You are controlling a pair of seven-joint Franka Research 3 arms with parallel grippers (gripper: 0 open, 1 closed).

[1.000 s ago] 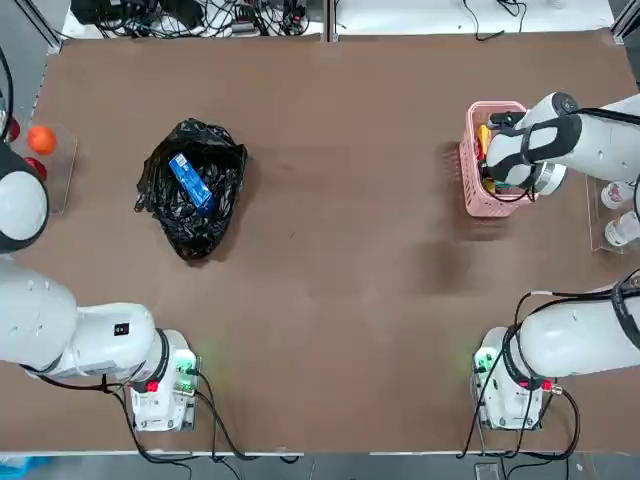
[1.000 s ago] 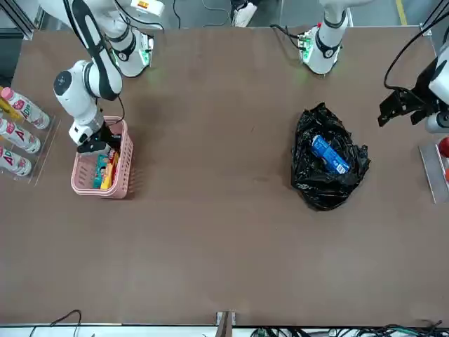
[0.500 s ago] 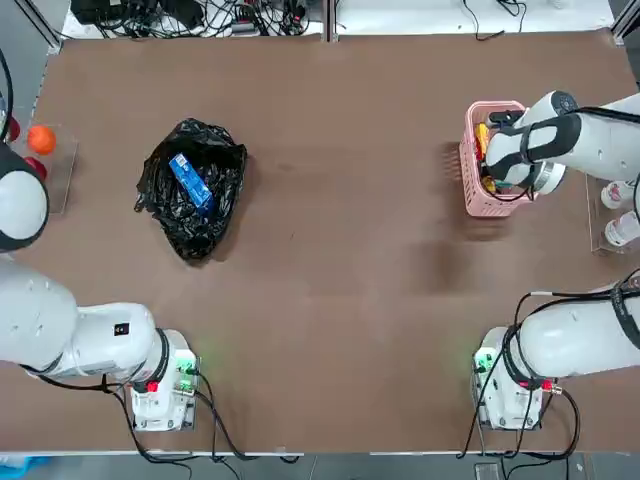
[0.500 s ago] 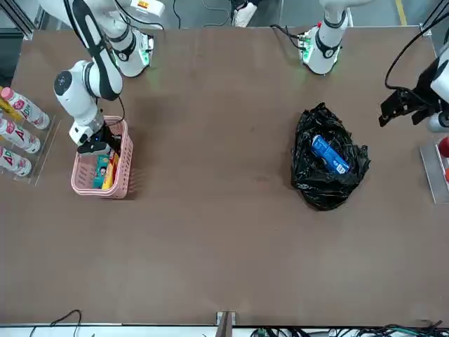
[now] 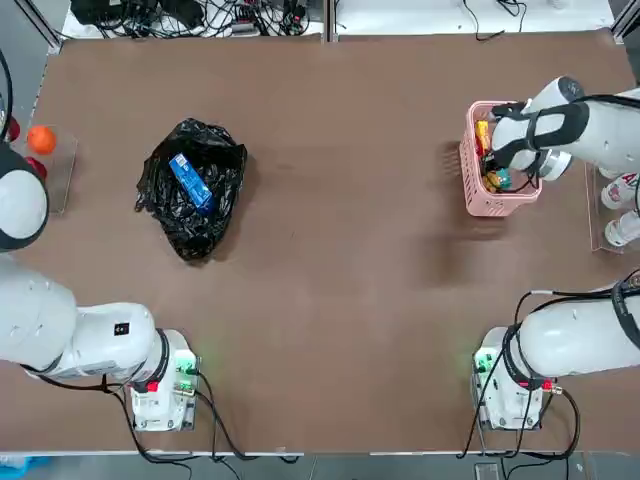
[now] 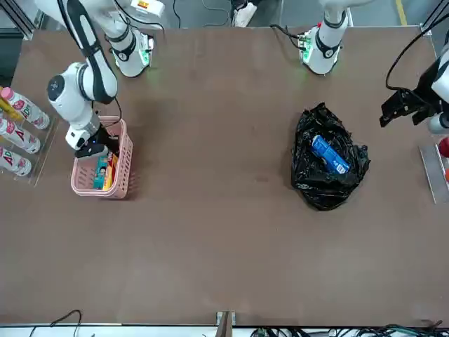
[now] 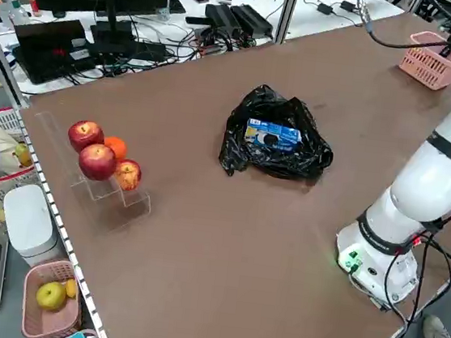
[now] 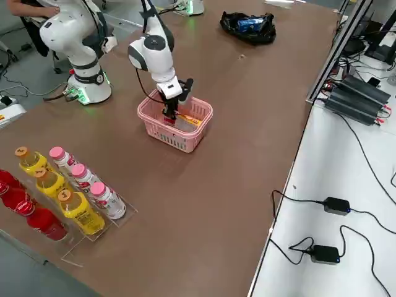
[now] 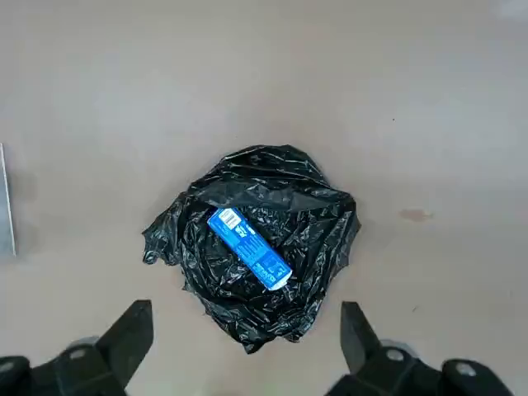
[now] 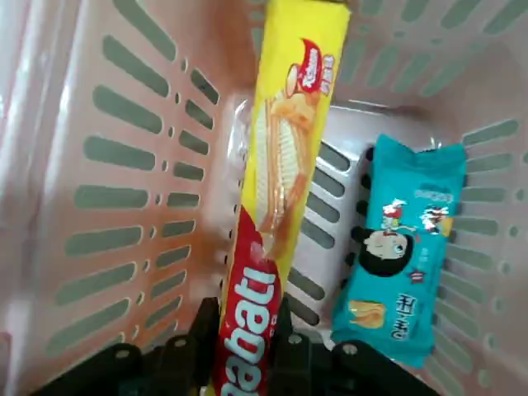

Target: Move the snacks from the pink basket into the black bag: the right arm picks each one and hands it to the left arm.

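Observation:
The pink basket [image 5: 466, 165] [image 6: 127, 165] [image 8: 175, 135] stands at the table's far right. My right gripper [image 10: 247, 330] [image 6: 97, 146] [image 8: 171, 110] reaches down into it, shut on the red end of the yellow snack packet [image 10: 285, 140] [image 6: 109, 177]. A teal packet [image 10: 404, 264] [image 5: 503, 180] lies beside it on the basket floor. The black bag [image 5: 195, 228] [image 6: 323, 191] [image 9: 322, 223] sits far left with a blue packet [image 5: 190, 183] [image 9: 249, 248] [image 6: 330, 154] on top. My left gripper [image 9: 246, 318] [image 6: 396, 111] hangs open above and beside the bag.
White bottles with red lettering [image 6: 17, 133] [image 5: 615, 195] lie on a clear stand just beyond the basket's right side, with yellow and red bottles [image 8: 62, 198] next to them. Round fruits [image 5: 40, 140] [image 7: 100, 159] sit on a stand left of the bag.
The right gripper's jaws have narrowed onto the yellow packet, and the gripper has stayed nearly in place over the basket. The left arm has barely moved.

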